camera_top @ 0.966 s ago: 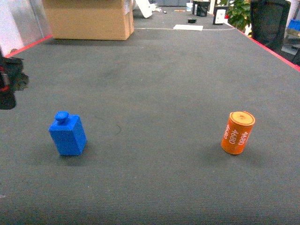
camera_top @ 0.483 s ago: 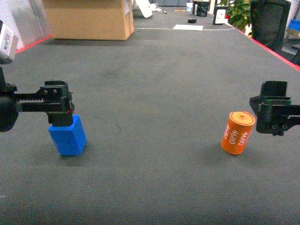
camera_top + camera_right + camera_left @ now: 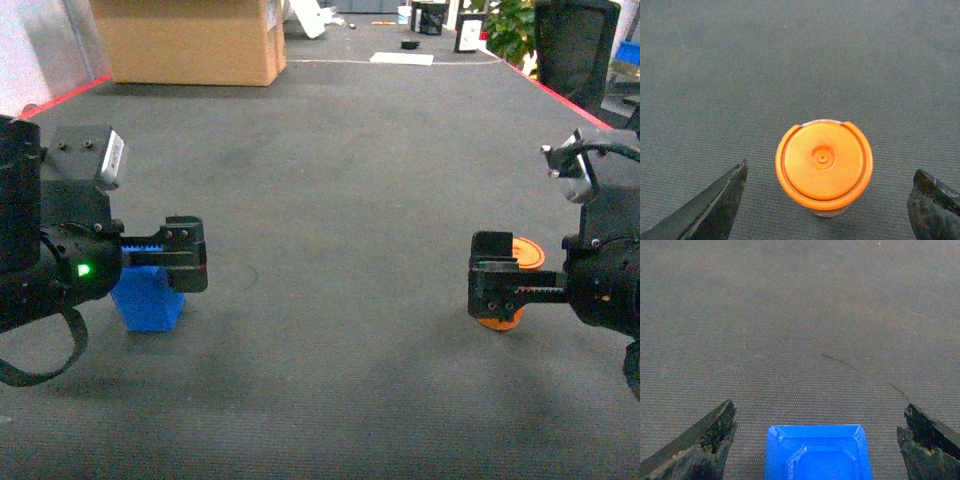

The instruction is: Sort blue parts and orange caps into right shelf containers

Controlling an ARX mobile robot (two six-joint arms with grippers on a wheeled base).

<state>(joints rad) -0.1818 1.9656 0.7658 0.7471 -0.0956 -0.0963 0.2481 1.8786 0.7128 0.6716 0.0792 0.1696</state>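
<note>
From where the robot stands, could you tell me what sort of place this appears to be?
Probably an office or lab test area: dark grey carpet edged with red tape, a cardboard box, an office chair and a potted plant behind.

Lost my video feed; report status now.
Both end effectors open: left straddling the blue part, right straddling the orange cap. Neither gripped. Nothing in the way on the grey mat.

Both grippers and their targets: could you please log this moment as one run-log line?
left gripper: open, straddling blue part | right gripper: open, straddling orange cap | both parts on grey mat, ungrasped
</note>
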